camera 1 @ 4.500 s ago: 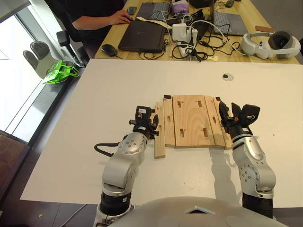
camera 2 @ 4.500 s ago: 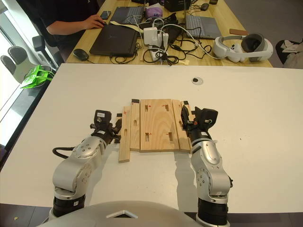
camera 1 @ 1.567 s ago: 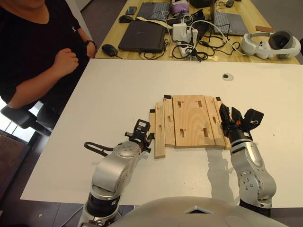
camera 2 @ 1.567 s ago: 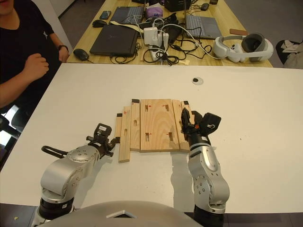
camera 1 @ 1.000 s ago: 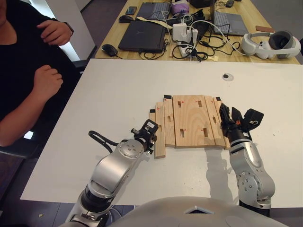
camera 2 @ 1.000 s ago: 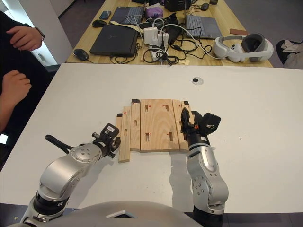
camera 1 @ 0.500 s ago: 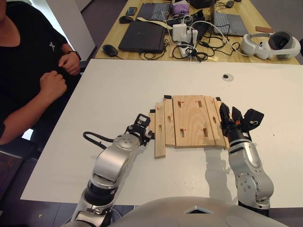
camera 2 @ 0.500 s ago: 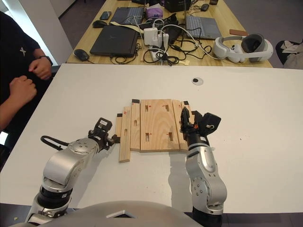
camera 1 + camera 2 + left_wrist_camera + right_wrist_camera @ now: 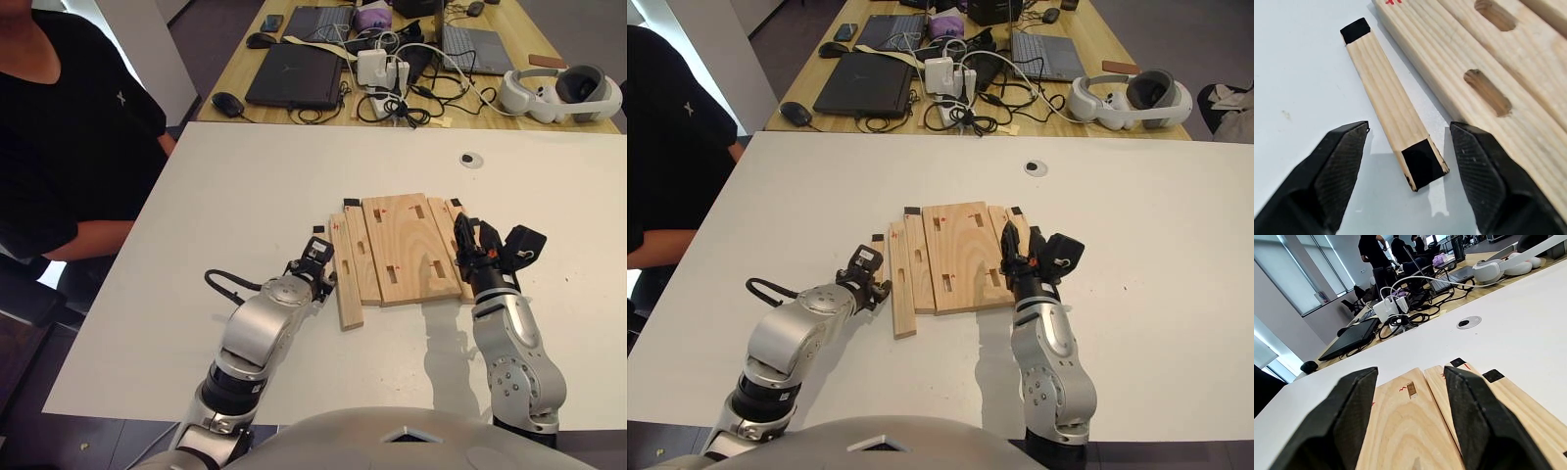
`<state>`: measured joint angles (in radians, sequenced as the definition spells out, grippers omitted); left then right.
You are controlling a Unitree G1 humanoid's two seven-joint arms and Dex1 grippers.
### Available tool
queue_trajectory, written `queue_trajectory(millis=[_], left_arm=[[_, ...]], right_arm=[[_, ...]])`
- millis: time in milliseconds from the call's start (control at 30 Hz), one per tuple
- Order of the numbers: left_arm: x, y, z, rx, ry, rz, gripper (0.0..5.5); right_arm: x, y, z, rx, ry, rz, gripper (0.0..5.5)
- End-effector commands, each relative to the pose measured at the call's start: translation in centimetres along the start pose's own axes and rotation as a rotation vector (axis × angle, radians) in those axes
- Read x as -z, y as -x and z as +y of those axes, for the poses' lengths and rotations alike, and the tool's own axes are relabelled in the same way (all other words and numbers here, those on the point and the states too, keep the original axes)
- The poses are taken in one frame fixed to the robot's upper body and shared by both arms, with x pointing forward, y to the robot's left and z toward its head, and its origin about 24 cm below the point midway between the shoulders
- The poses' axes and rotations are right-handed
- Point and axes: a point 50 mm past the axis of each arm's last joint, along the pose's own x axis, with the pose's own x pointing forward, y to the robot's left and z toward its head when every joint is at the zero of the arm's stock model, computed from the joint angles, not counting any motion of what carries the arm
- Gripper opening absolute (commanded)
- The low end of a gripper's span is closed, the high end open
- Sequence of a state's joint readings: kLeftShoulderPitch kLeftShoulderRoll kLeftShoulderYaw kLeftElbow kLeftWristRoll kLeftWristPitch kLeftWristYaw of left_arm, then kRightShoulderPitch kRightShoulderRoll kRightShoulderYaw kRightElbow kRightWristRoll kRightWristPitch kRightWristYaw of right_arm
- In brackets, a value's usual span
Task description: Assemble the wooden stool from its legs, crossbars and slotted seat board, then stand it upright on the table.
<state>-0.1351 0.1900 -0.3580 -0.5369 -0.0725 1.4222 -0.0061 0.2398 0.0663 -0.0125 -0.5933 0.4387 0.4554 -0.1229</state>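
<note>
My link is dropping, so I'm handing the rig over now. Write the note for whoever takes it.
Left gripper: open, fingers either side of the short black-tipped crossbar, not closed on it.
Right gripper: open, empty, at the seat board's right edge.
The board lies flat on the table, slotted legs beside it on the left, more pieces along its right.
Done: nothing joined.
Left: grasp crossbar, fit legs and crossbars, mount seat, stand stool upright.

Low and forward, left hand (image 9: 322,266) with fingers parted, right hand (image 9: 478,247) with fingers parted too.
</note>
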Motion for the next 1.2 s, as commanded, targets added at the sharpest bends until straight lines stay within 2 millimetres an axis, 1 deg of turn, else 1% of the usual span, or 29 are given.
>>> queue_trajectory(millis=[33,100,233,333,433,733,900,1000,1133,1200], left_arm=[[0.3,-0.2,-0.1,0.006,0.009,0.028,3.09],[0.7,-0.2,0.1,0.011,0.055,0.056,3.09],[1.5,-0.6,-0.2,0.095,0.274,0.156,3.09],[1.9,-0.9,0.0,0.101,0.324,0.195,3.09],[1.9,-1.0,0.1,0.117,0.3,0.208,3.02],[2.2,-1.3,0.7,0.148,0.181,0.224,1.71],[1.6,-1.6,1.2,0.154,0.184,0.206,1.34],[0.8,-1.6,2.4,0.115,0.203,0.155,1.29],[-1.1,-1.0,5.6,-0.003,0.206,0.037,1.29],[-2.3,-0.3,7.5,-0.09,0.158,-0.039,1.29]], right_arm=[[0.0,-0.1,0.3,-0.006,-0.022,0.002,2.54],[0.1,-0.1,0.3,-0.006,-0.022,0.003,2.54],[0.2,0.1,0.2,0.003,-0.023,0.002,2.54],[0.3,0.2,0.2,0.007,-0.024,0.001,2.54],[0.5,0.5,0.1,0.016,-0.026,-0.002,2.54],[0.6,0.8,0.2,0.041,-0.034,-0.019,2.54],[0.6,0.6,0.3,0.042,-0.039,-0.026,2.54],[0.6,0.6,0.3,0.044,-0.041,-0.03,2.54],[0.6,0.4,0.2,0.047,-0.04,-0.033,2.54],[0.6,0.3,0.1,0.045,-0.033,-0.032,2.54]])
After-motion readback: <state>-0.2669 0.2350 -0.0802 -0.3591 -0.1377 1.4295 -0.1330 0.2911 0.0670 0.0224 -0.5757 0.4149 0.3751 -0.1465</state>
